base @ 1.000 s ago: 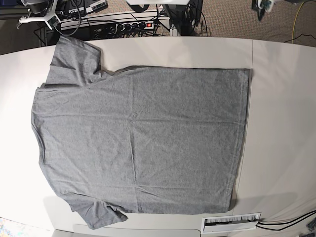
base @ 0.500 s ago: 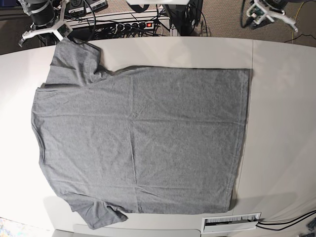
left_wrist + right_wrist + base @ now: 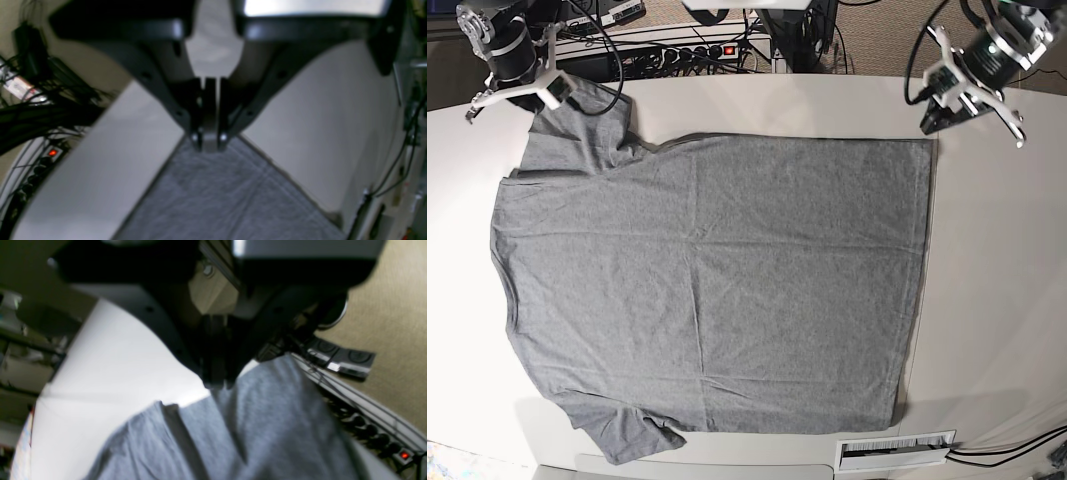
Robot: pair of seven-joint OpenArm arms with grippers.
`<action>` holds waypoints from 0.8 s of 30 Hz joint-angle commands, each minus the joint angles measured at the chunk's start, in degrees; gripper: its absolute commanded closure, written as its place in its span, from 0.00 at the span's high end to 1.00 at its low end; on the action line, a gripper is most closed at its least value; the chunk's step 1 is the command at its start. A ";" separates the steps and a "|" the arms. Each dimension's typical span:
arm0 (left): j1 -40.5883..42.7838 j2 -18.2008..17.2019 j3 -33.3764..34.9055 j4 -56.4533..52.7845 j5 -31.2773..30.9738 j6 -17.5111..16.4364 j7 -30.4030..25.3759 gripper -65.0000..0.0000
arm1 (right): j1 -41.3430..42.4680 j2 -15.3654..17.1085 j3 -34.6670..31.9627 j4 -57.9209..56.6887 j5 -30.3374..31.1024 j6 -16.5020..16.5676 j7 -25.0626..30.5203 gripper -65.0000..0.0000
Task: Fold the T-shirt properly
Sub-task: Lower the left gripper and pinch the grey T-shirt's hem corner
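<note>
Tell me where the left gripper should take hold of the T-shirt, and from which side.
Grip the T-shirt at its far hem corner, likely from above and the table's far edge. The shirt lies flat, so only edges and corners offer a pinchable lip, and that corner sits just below the left gripper, whose jaws are shut and must open first.

Heather-grey T-shirt [image 3: 707,290], finely speckled, plain with no print, lying on an off-white table [image 3: 997,270]. Black fingers on the left gripper [image 3: 209,145] and right gripper [image 3: 217,381], with white and black casing on both arms in the base view. Beyond the table edge, tan speckled carpet [image 3: 397,316], black cables [image 3: 30,116], a black power strip [image 3: 692,52] with a glowing red switch, and a white slotted vent [image 3: 895,450] with dark bars.
</note>
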 commanded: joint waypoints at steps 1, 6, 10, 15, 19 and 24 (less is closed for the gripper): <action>-0.72 -1.51 0.24 -0.39 -0.28 0.46 -1.84 0.00 | -0.31 0.59 0.50 0.96 -0.13 0.46 0.59 0.00; -6.99 -5.68 7.17 -8.11 5.97 -0.28 -5.97 0.05 | -0.31 0.59 0.50 0.96 -0.15 2.01 1.31 0.12; -13.94 -7.78 16.61 -14.56 10.62 -0.26 -6.32 0.24 | -0.31 0.59 0.50 0.96 -0.13 2.01 1.27 0.15; -21.14 -9.16 26.10 -18.38 17.22 2.16 -6.25 0.30 | -0.33 0.59 0.50 0.96 -0.13 1.99 1.22 0.15; -24.94 -9.75 30.34 -20.13 20.50 3.67 -6.10 0.30 | -0.31 0.57 0.50 0.96 -0.13 1.99 1.11 0.15; -28.13 -11.32 35.47 -24.15 21.16 3.78 -6.21 0.30 | -0.31 0.57 0.50 0.96 -0.13 1.99 1.16 0.15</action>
